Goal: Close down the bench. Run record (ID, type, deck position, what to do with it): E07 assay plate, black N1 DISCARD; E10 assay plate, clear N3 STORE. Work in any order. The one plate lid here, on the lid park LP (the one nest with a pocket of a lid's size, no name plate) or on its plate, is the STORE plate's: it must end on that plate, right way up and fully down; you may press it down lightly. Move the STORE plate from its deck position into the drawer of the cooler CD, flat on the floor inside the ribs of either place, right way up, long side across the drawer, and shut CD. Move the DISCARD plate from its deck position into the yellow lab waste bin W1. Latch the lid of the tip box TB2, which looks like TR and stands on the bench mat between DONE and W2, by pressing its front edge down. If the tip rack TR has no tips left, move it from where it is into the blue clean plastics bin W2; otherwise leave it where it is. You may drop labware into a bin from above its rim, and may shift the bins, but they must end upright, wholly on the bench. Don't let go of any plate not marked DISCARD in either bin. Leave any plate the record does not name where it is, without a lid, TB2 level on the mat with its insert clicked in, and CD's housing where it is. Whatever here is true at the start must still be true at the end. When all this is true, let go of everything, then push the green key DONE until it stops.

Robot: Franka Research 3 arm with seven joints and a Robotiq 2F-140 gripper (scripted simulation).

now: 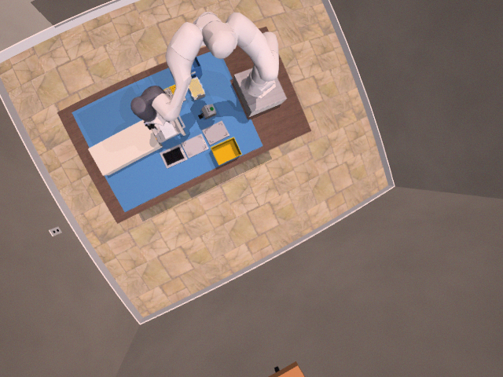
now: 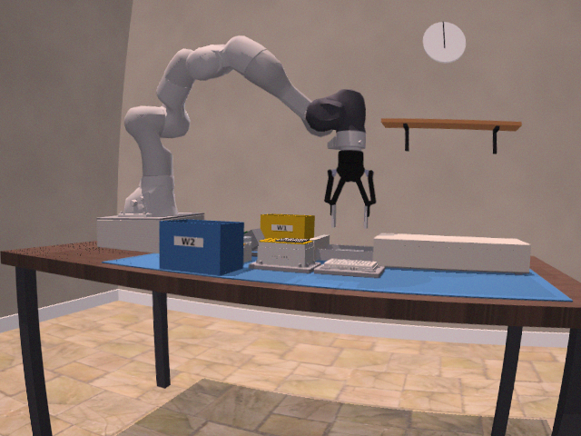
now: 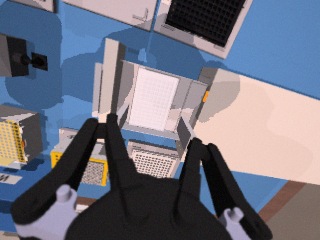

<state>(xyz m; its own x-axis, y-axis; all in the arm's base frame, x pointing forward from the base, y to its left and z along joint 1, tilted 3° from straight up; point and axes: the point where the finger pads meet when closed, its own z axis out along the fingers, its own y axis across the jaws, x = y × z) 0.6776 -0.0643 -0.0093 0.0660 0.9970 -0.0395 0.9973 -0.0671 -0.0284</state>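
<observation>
While the fingers hang half spread and empty above the pulled-out drawer [image 3: 111, 70] of the cooler CD [image 2: 450, 253], near the middle of the counter, the clear plate [image 3: 151, 97] lies flat inside it (whether its lid is on cannot be told). A hard or off-centre push on the drawer's front could jolt the plate over the ribs or shove the housing toward the counter's end. The black plate [image 1: 174, 155] waits near the long edge beside yellow bin W1 [image 2: 300, 225].

Round wall clock [image 2: 444, 41], wooden wall shelf [image 2: 450, 123], wall socket [image 1: 54, 231]
</observation>
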